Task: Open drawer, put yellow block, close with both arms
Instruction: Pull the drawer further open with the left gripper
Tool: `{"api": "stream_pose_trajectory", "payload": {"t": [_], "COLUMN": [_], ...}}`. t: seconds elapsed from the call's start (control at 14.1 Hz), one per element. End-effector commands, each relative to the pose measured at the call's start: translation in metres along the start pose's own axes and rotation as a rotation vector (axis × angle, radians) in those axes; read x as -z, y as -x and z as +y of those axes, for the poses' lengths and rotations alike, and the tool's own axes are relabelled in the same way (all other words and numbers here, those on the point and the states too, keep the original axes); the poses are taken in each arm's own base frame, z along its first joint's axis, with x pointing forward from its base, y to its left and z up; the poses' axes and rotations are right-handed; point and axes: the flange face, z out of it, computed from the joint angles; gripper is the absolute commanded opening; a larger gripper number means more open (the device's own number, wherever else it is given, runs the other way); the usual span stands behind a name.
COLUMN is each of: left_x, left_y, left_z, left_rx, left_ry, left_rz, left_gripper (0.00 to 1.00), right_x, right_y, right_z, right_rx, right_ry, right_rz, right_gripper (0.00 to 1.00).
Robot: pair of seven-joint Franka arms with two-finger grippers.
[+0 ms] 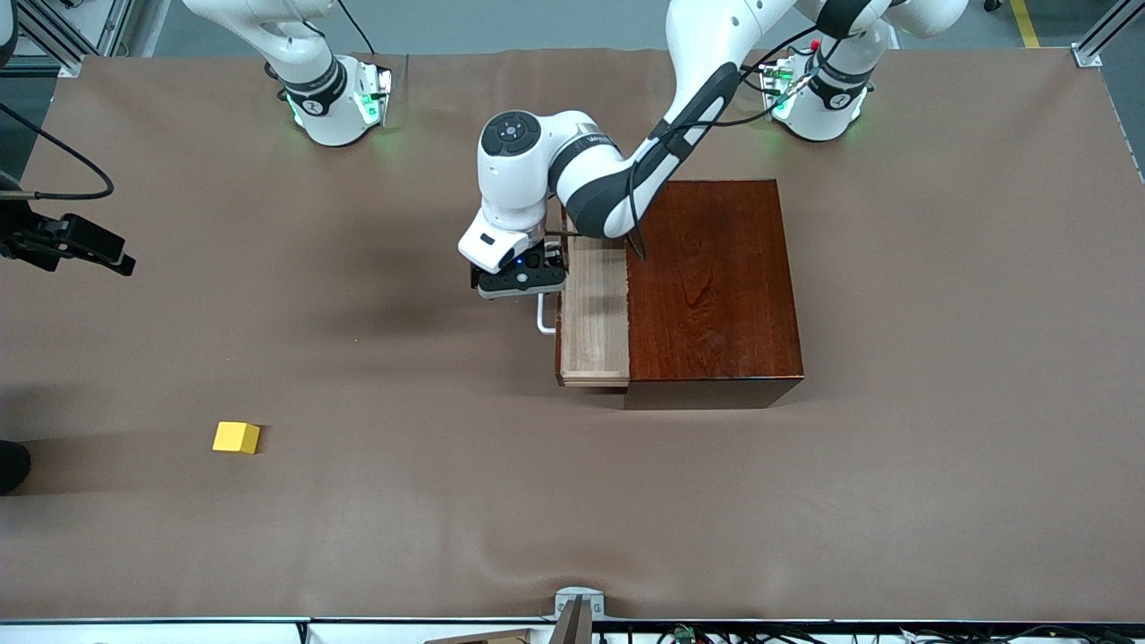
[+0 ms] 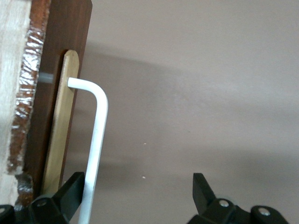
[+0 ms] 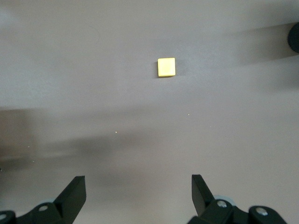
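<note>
The drawer (image 1: 594, 313) stands partly pulled out of the dark-wood box (image 1: 716, 286), and its pale tray shows nothing inside. My left gripper (image 1: 523, 284) hangs over the white handle (image 1: 543, 319). In the left wrist view it (image 2: 136, 191) is open, the handle (image 2: 96, 140) runs between its fingers close to one fingertip (image 2: 72, 189), and the dark drawer front (image 2: 70, 42) is beside it. The yellow block (image 1: 236, 437) lies on the table toward the right arm's end, nearer the front camera. My right gripper (image 3: 138, 191) is open and empty, high over the table, with the block (image 3: 166, 67) below it.
The brown cloth-covered table (image 1: 402, 519) has open room around the block. A dark round object (image 1: 11, 465) sits at the table edge at the right arm's end, near the block. The right arm's black hand (image 1: 67, 241) hangs over that end.
</note>
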Motion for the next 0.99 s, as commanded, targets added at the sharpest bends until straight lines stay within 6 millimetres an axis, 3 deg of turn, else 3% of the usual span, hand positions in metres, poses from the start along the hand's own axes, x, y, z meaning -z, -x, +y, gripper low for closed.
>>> {"api": "stream_pose_trajectory", "payload": {"t": [0.0,0.43,0.92], "left_x": [0.016,0.02,0.061], "left_y": [0.054,0.06,0.029], "left_z": [0.051,0.056,0.051], "left_rx": [0.045,0.025,0.048], "left_ry": [0.192,0.226,0.259], "left_rz": [-0.064,-0.047,-0.001], "left_gripper": [1.0,1.0,1.0], "right_x": [0.007,0.007,0.008], "right_y": [0.007,0.007,0.007], "right_z": [0.001,0.001,0.001], "right_rx": [-0.003,-0.003,-0.001], "right_ry": [0.009,0.009,0.009], "right_rz": [0.006,0.006,0.009], "right_gripper": [1.0,1.0,1.0]}}
